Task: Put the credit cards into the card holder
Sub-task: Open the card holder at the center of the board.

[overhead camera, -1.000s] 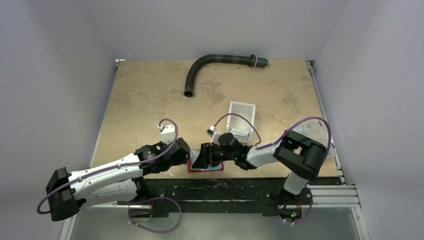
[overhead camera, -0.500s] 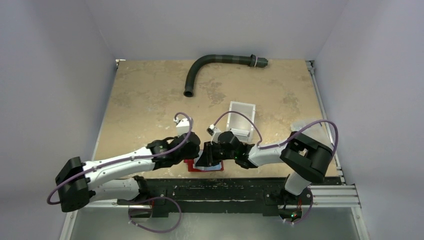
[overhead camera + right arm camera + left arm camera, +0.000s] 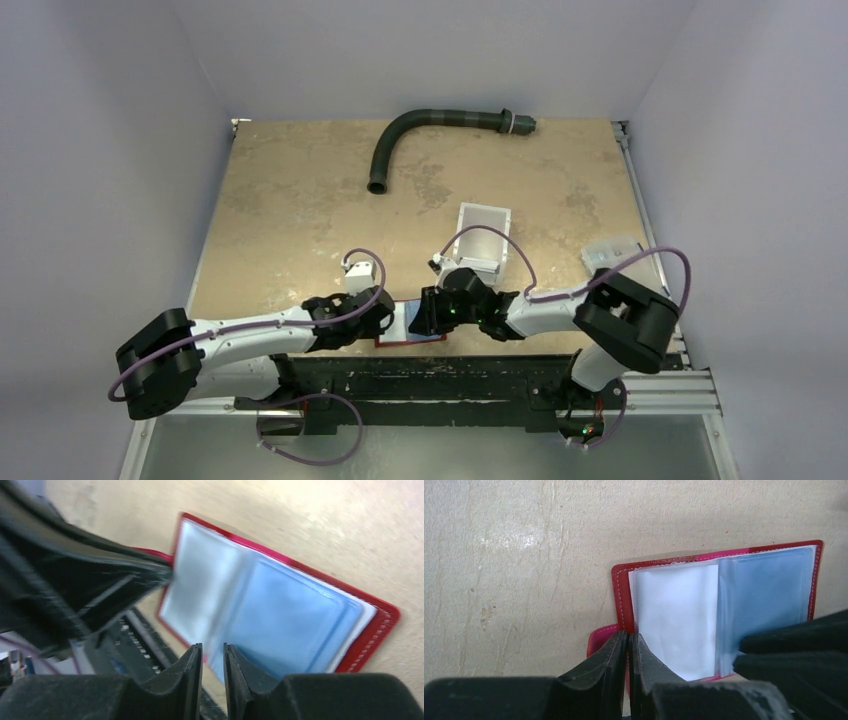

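- the card holder (image 3: 674, 615) lies open at the table's (image 3: 300, 200) near edge, between the grippers;
- the left gripper (image 3: 628, 650) pinches its left cover edge; the right gripper (image 3: 212, 655) stands nearly closed at a sleeve's (image 3: 295, 615) near edge, and I cannot tell whether it grips;
- likely light, with floppy, slick sleeves; better held by the stiffer red cover.

The overhead view is evenly lit and soft. The pale walls (image 3: 120, 150) look a bit lilac, the tan table (image 3: 290, 200) shows only faint shadows hugging the arms (image 3: 250, 330), and everything's sharp, if small. The left wrist view is crisp on the card holder (image 3: 719, 610), with washed-out white glare on one clear sleeve and a dull sheen on the tabletop. The right wrist view is the rough one – card holder and table are smeared with motion blur, brightest at upper right, while the black right gripper (image 3: 212, 650) is sharp.
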Robot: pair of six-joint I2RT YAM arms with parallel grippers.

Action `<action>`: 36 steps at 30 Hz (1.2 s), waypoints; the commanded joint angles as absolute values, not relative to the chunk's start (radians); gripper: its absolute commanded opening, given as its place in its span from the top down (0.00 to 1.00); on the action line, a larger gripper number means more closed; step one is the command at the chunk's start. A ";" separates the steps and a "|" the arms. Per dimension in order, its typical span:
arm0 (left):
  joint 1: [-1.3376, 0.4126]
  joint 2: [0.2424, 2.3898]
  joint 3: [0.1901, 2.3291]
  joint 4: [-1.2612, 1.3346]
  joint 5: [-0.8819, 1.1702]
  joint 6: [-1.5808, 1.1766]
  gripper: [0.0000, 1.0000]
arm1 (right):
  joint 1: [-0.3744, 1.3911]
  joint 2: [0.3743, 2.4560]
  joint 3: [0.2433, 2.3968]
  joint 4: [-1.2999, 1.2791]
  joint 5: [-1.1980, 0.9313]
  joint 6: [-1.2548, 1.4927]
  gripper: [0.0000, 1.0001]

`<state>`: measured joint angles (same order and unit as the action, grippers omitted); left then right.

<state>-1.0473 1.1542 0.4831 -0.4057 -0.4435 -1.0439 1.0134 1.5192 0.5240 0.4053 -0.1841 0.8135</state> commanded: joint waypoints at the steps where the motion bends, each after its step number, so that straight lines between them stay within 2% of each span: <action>1: -1.046 1.140 0.459 -0.359 -0.453 -1.076 0.89 | 1.009 1.621 0.517 0.425 -0.136 0.795 0.72; 4: -1.047 1.132 0.467 -0.365 -0.448 -1.062 0.89 | 1.018 1.603 0.536 0.379 -0.127 0.793 0.72; 8: -1.046 1.105 0.475 -0.371 -0.449 -1.045 0.89 | 1.019 1.516 0.573 0.320 -0.124 0.781 0.68; 11: -1.045 1.092 0.476 -0.373 -0.460 -1.034 0.88 | 1.019 1.529 0.607 0.356 -0.157 0.785 0.67; 17: -1.042 1.078 0.556 -0.427 -0.442 -0.985 0.87 | 1.019 1.707 0.636 0.499 -0.226 0.831 0.89; 20: -1.041 1.044 0.657 -0.469 -0.416 -0.945 0.84 | 1.019 1.748 0.631 0.525 -0.232 0.843 0.93; 26: -1.042 1.000 0.695 -0.378 -0.355 -0.933 0.72 | 1.019 1.664 0.622 0.454 -0.230 0.832 0.91; 30: -1.040 1.084 0.627 -0.316 -0.390 -0.977 0.80 | 1.018 1.576 0.648 0.326 -0.187 0.810 0.87; 36: -1.035 1.172 0.500 -0.226 -0.437 -0.995 0.83 | 1.016 1.433 0.747 -0.132 0.036 0.670 0.77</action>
<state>-1.0424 1.1309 0.5564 -0.2966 -0.4015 -0.9768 1.0145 1.5150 0.6518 0.1989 -0.1410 0.7849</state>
